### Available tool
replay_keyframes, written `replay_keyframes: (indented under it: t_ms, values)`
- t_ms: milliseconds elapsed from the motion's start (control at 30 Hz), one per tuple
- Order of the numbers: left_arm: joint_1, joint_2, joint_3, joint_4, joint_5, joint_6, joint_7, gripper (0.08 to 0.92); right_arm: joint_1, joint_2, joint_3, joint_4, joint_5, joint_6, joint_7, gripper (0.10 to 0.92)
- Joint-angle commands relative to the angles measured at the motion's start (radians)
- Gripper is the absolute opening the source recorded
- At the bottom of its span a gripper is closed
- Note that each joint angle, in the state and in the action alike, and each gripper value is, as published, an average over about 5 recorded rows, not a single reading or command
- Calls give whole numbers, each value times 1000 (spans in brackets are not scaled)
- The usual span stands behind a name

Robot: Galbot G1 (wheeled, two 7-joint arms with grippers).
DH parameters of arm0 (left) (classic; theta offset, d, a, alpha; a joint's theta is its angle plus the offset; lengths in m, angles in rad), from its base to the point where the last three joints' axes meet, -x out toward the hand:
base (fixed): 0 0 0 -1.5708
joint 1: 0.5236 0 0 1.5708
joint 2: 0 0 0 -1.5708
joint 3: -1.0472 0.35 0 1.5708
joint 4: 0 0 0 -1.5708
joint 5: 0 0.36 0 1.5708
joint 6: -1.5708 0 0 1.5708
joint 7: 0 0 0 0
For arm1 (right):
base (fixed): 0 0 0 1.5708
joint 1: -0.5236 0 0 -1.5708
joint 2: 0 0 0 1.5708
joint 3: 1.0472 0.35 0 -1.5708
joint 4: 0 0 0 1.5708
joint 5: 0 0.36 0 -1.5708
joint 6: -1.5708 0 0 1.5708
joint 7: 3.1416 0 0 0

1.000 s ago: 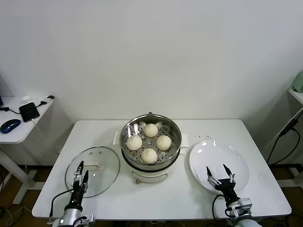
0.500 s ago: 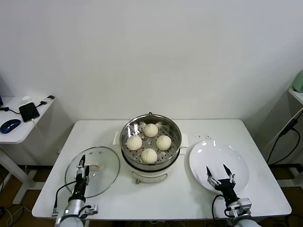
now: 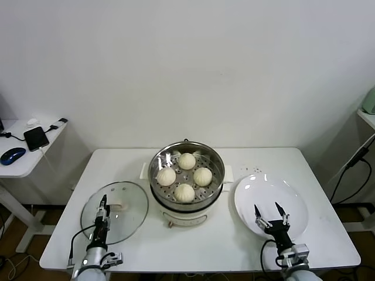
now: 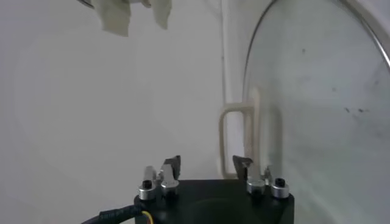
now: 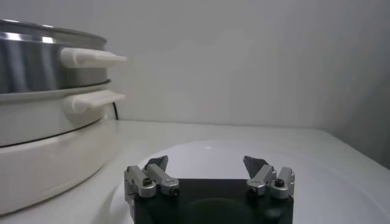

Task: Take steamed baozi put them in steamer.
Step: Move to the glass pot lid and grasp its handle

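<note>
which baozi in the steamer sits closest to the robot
The front baozi, nearest the steamer's near rim; the other three sit farther back.

Bright, even light; soft shadows; faint glare on the steamer [image 3: 186, 175].

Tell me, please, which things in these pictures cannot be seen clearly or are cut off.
- Steamer: in the right wrist view its wall hides the inside, so no steamed baozi show there.
- Glass lid: cut off by the left wrist view's edges.
- Left gripper: edge-on in the head view, so its opening shows only in the wrist view.
- Plate: near rim is covered by the right gripper in the head view.
</note>
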Motion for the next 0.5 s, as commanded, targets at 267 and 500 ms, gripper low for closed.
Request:
replay_keyframes:
  t_ms: [267,500]
  values:
    - [-41,-11,-5,61,-6,17,-18,305,19,15,-3,2,-17,-2,6,823]
    - [-28,-14,-14,13,-29,4,-22,143,22,15,-4,1,-16,-2,7,823]
